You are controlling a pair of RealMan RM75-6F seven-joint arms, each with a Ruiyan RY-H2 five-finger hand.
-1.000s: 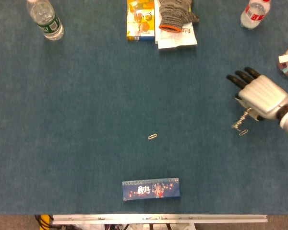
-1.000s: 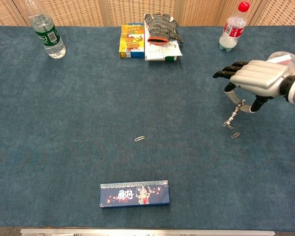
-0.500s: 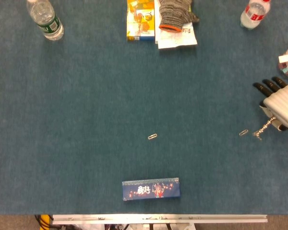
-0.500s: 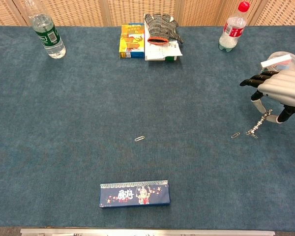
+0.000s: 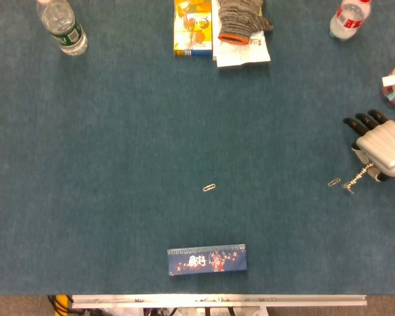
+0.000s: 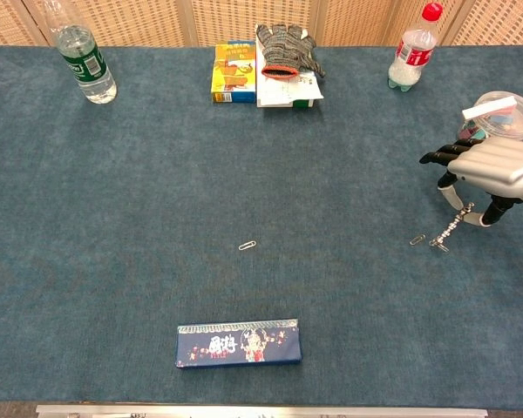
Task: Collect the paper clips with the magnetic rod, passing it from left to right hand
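Right hand (image 6: 492,167): at the far right edge of the table; the magnetic rod (image 6: 454,228) is pinched beneath it, the dark fingers (image 6: 444,154) extended toward the left.
Left hand: not shown in either view.
Rod: thin, metallic, knobbly with clips already clinging along it; long axis slanted down and to the left from the hand; tip low over the blue cloth (image 5: 118,164).
Nearest clip (image 6: 417,239): small, silver, flat on the cloth, just beside the rod tip on its left; contact cannot be told.
Second clip (image 5: 209,187): lone, silver, near mid-table, well apart to the left of the hand, lying aslant.
Bearing for next move: judged a short leftward sweep of the tip to the nearest clip; the mid-table clip calls for a long reach left.
Nearer arm: the right.
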